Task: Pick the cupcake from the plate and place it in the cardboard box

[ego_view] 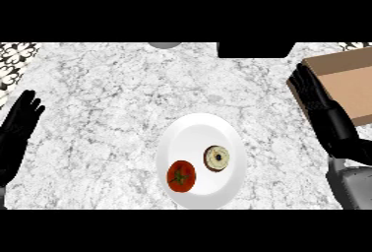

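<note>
Cupcake [216,158] sat untouched on the white plate [210,128], just beside a red tomato [181,176]; seen from above it was a pale frosted round with a dark rim and a small dark spot at centre. Right hand [317,98] lay with fingers straight, holding nothing, against the near edge of the cardboard box [349,81], well apart from the plate, so the pick appeared not yet begun. Left hand [20,123] rested open at the left edge of the marble table [109,98].

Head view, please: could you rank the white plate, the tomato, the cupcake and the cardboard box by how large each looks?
1. White plate, fully in view.
2. Cardboard box, cut off by the right edge and part-hidden by the right hand, so its rank is unsure.
3. Tomato.
4. Cupcake, only slightly smaller.
</note>
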Controlling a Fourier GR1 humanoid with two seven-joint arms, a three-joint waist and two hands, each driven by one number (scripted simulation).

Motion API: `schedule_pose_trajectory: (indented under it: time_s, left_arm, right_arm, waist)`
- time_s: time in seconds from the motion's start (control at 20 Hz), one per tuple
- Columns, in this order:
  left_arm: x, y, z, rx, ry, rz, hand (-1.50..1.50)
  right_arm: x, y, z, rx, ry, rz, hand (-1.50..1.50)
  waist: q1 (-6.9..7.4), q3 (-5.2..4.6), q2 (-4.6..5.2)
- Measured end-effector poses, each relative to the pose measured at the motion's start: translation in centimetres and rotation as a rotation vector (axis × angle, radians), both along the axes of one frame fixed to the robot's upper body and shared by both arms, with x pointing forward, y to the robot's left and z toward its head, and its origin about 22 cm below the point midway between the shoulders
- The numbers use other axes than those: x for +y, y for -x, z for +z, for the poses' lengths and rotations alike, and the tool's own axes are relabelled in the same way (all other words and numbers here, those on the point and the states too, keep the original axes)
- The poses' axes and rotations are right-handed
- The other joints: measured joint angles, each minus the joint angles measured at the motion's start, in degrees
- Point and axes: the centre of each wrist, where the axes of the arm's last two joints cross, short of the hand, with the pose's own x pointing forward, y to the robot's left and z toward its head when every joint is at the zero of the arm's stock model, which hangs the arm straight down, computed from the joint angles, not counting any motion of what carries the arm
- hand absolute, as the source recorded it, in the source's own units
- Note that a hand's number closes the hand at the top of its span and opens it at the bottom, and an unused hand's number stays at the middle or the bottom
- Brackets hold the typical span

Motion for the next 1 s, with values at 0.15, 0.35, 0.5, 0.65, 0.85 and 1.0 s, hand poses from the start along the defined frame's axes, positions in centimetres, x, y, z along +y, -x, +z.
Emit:
schedule_pose_trajectory:
  time_s: [0.15,0.35,0.5,0.65,0.85,1.0]
  left_arm:
    - [-1.6,-1.2,0.6,-0.044,-0.042,-0.062,0.00]
    - [-3.7,-2.2,2.0,-0.113,-0.126,-0.219,0.00]
    - [-5.6,-3.0,1.9,-0.128,-0.153,-0.304,0.00]
    - [-6.6,-3.6,1.5,-0.137,-0.171,-0.350,0.00]
    - [-7.5,-4.2,1.0,-0.138,-0.175,-0.371,0.00]
    - [-7.9,-4.6,0.6,-0.139,-0.178,-0.380,0.00]
  right_arm:
    - [0.1,-1.6,3.1,-0.053,-0.017,0.105,-1.50]
    - [1.1,-3.4,8.6,-0.166,0.057,0.333,-1.50]
    - [0.2,-5.0,10.5,-0.189,0.178,0.422,-1.50]
    - [-0.5,-6.2,9.6,-0.238,0.236,0.503,-1.50]
    - [-0.5,-6.7,9.4,-0.357,0.364,0.608,-1.50]
    - [0.8,-6.9,9.5,-0.423,0.478,0.650,-1.50]
  waist:
    - [0.22,0.08,0.52]
    - [0.71,0.06,0.94]
    - [1.00,0.07,1.31]
    - [1.52,0.14,1.57]
    - [1.56,0.18,1.59]
    - [1.58,0.16,1.41]
